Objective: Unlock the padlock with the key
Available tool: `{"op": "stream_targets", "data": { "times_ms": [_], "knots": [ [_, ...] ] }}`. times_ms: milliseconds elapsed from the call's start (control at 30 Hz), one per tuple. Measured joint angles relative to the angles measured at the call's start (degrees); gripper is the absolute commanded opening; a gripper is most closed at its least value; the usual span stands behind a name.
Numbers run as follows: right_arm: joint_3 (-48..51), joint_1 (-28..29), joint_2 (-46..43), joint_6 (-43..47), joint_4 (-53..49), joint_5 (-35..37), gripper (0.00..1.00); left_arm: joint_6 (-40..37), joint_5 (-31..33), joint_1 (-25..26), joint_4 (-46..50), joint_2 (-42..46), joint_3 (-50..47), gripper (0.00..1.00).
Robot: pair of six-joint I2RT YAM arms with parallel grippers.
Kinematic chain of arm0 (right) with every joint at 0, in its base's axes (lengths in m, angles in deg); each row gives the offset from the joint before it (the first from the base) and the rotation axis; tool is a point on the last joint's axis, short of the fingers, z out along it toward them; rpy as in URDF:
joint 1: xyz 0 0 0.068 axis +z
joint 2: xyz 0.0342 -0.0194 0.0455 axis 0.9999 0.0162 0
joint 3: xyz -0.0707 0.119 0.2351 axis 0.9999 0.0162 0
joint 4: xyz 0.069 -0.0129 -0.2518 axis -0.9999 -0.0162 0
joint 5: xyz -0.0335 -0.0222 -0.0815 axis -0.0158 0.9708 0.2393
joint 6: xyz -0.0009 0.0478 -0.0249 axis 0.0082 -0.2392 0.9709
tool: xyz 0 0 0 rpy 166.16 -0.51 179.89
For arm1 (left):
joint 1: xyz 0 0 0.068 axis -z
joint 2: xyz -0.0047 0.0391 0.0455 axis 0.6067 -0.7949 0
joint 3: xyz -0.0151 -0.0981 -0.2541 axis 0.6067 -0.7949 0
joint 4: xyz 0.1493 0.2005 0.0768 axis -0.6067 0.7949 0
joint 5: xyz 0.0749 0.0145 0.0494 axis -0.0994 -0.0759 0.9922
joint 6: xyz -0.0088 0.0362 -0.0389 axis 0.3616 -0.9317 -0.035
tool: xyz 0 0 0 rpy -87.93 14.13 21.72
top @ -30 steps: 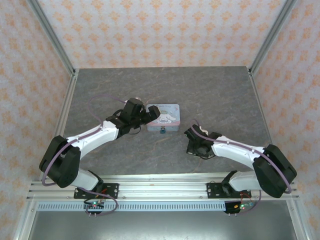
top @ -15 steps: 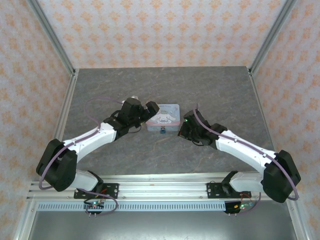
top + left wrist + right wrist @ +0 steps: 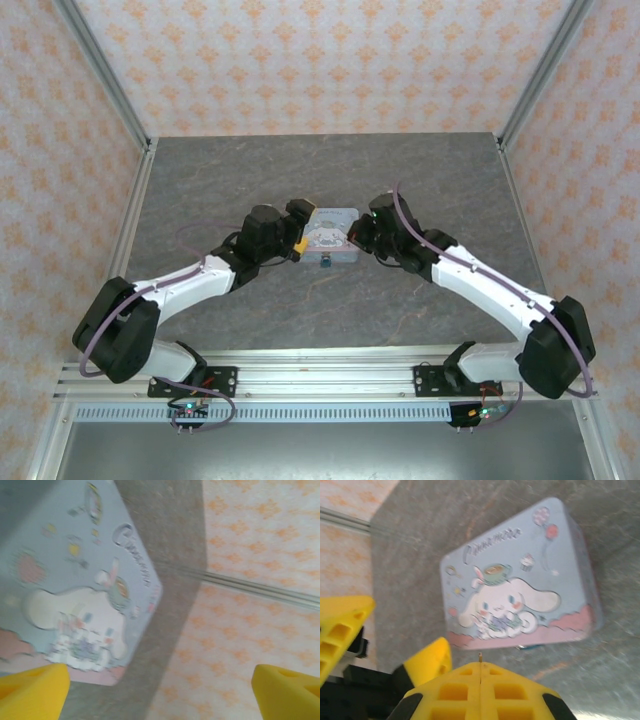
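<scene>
Key [image 3: 480, 656]: only a thin metal tip shows, at the seam of the right gripper [image 3: 480, 672]; the rest is buried between the pads.
Right gripper: pressed together, pinching the key, just off the tin's near right corner.
Padlock [image 3: 325, 265]: a teal speck at the middle of the tin's near side. The shackle is too small to make out, and I cannot tell whether it hangs from the tin.
Left gripper [image 3: 160, 695]: spread wide at the tin's left end; this view is blurred and both fingers are cut off by the frame. It does not touch the tin.
Tin [image 3: 332, 228]: lid on, contents hidden; its left and right ends are partly covered by the grippers in the top view.
Table [image 3: 320, 170]: bare behind and in front of the tin.
Walls [image 3: 320, 60]: well apart from both arms.
</scene>
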Motion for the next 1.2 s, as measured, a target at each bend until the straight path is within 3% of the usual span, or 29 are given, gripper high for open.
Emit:
{"op": "stream_targets", "data": {
  "times_ms": [467, 1033, 1200],
  "knots": [
    [-3.82, -0.22, 6.97, -9.03, 11.65, -1.81, 0.00, 16.17, 2.82, 4.42, -15.28, -8.17, 0.96, 0.70],
    [-2.89, -0.50, 6.78, -10.93, 13.62, -1.97, 0.00, 20.90, 6.58, 5.46, -21.94, -12.02, 3.61, 0.40],
    [-2.03, -1.01, 6.40, -10.93, 13.92, -1.97, 0.00, 20.98, 6.93, 5.46, -22.38, -12.04, 2.38, 0.39]
  ]
}}
